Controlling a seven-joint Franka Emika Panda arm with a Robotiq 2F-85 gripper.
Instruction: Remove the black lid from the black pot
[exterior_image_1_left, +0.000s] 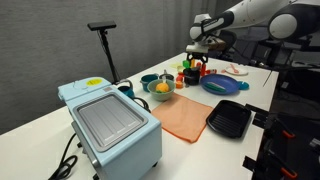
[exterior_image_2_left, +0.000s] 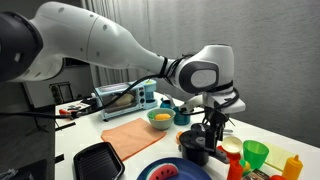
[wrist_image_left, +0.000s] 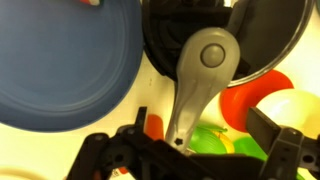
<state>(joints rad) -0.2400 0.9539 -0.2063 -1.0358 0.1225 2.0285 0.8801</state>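
Observation:
The black pot stands on the white table between the blue plate and the green cup. In the wrist view its round dark top, the black lid, fills the upper middle. A grey handle with a round end runs from the top's centre down towards me. My gripper hangs just above the pot, also seen in an exterior view. In the wrist view its fingers are spread wide, one on each side of the grey handle, gripping nothing.
A black square grill pan and an orange cloth lie in front of the blue plate. A toaster oven stands at the near end. Teal cups and a bowl of yellow food sit beside the cloth. Red and green items crowd the pot.

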